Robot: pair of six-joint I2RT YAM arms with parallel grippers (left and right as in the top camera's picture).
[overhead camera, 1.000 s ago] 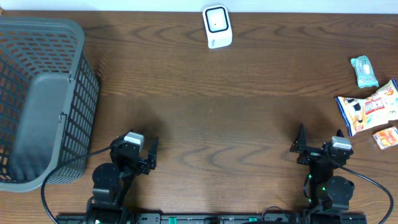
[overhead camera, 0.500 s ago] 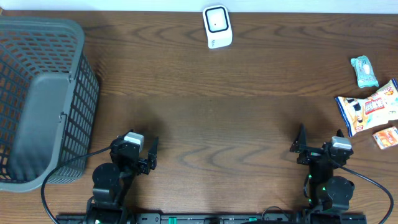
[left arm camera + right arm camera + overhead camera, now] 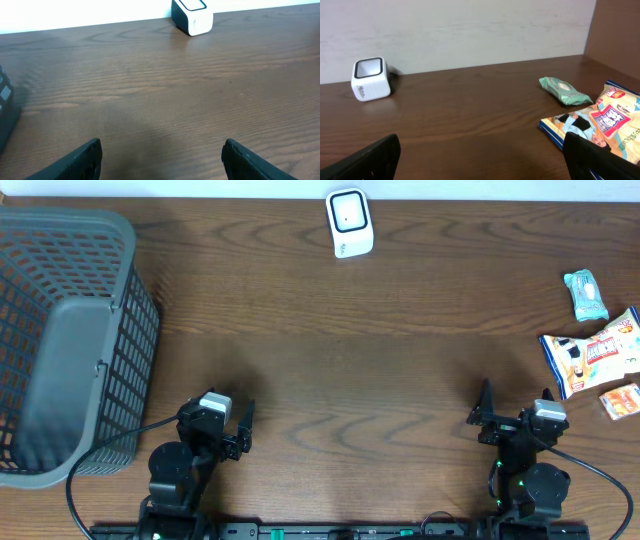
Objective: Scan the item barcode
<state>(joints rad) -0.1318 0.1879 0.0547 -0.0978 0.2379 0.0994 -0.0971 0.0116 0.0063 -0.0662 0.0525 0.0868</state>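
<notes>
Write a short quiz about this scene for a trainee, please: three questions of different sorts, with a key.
1. True or false: the right gripper holds the green packet.
2. At which edge of the table does the white barcode scanner stand? A the robot's near edge; B the far edge; C the left edge.
3. Fill in: the left gripper is ____.
Key: 1 false; 2 B; 3 open.

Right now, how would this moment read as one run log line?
left gripper: open, empty | right gripper: open, empty | scanner: far edge, centre | packets: right side, untouched | basket: left side
</notes>
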